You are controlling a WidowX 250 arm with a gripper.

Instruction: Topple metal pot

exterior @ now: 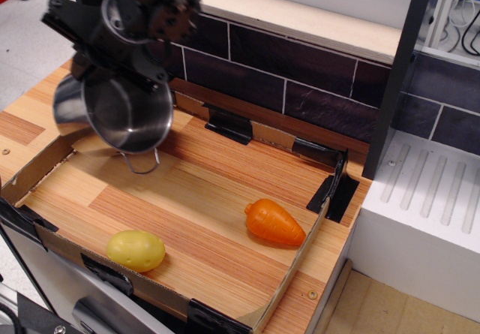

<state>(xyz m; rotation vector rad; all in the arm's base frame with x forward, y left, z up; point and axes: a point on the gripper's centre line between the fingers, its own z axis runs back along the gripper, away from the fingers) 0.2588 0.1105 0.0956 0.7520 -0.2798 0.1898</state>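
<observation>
Metal pot (pixel 112 116): shiny silver steel with a dark, mirror-like interior and a thin silver wire handle. Gripper (pixel 112 64): matte black. Toy carrot (pixel 274 222): bright orange with faint ridged lines. Toy potato (pixel 136 250): pale yellow, smooth. Tray floor (pixel 210 199): light wood grain in alternating tan and reddish-brown stripes. Tray wall (pixel 37 170): plain brown cardboard with black tape at its edges. Back wall (pixel 300 64): dark purple-brown tiles with pale grout lines. Side unit (pixel 427 199): white, ribbed.
</observation>
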